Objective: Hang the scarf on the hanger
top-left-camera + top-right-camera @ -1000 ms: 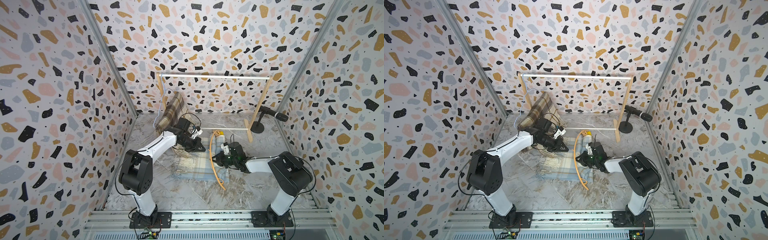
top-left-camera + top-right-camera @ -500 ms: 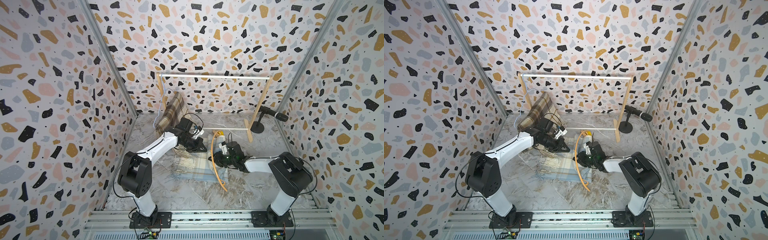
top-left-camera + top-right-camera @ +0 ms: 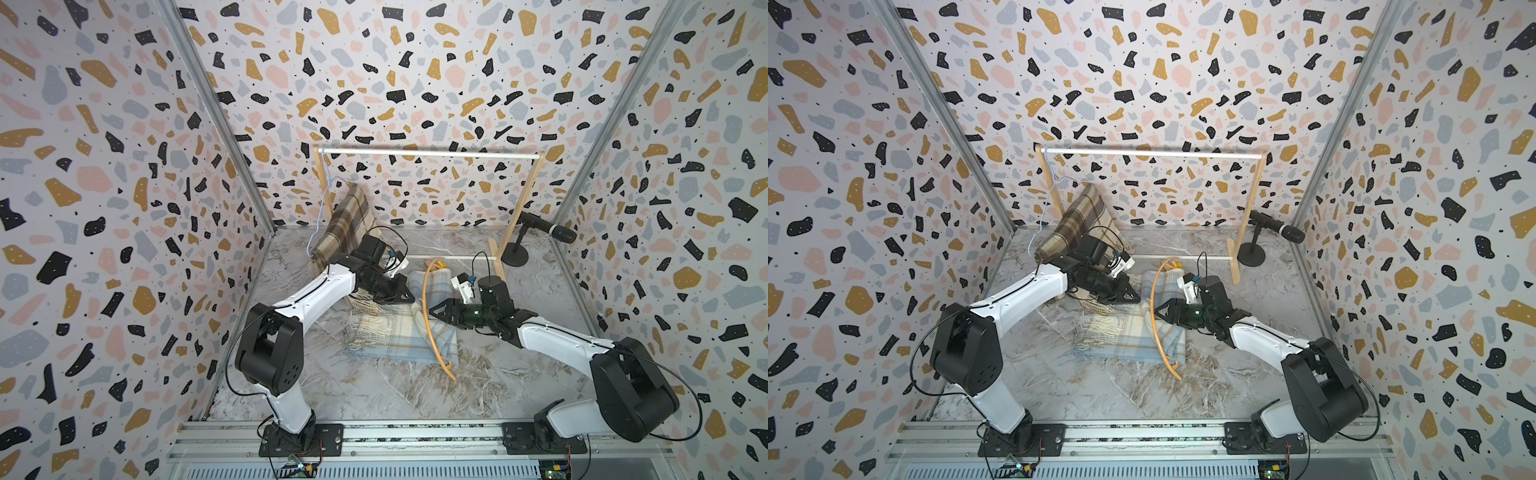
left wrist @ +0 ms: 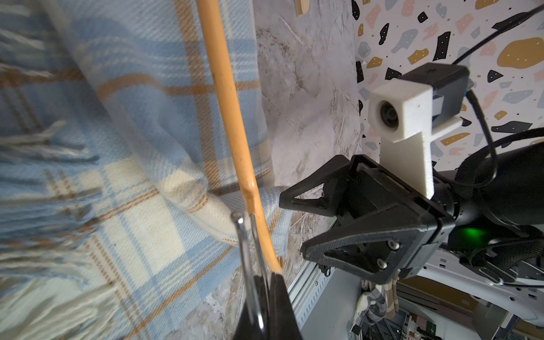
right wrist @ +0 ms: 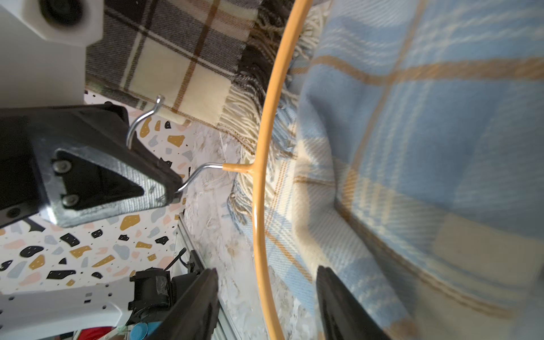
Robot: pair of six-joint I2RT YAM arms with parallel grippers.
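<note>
Orange hanger (image 5: 256,212) stands on edge over the blue plaid scarf (image 3: 399,336) at the centre of the table (image 3: 365,399), its arc running twelve to six o'clock. Your left gripper (image 3: 407,297), at its nine o'clock, is clamped on the hook (image 5: 203,169); your right gripper (image 3: 437,312), at three, faces the arc with jaws apart (holding nothing). Hold the hook steady; pinch cloth only.

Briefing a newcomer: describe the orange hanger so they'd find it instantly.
Look in front of the wooden rack, on the marble floor, where a blue plaid scarf lies. The hanger arches over that scarf, its metal hook pinched in the left hand. It is the only thin, orange, curved rod there.
</note>
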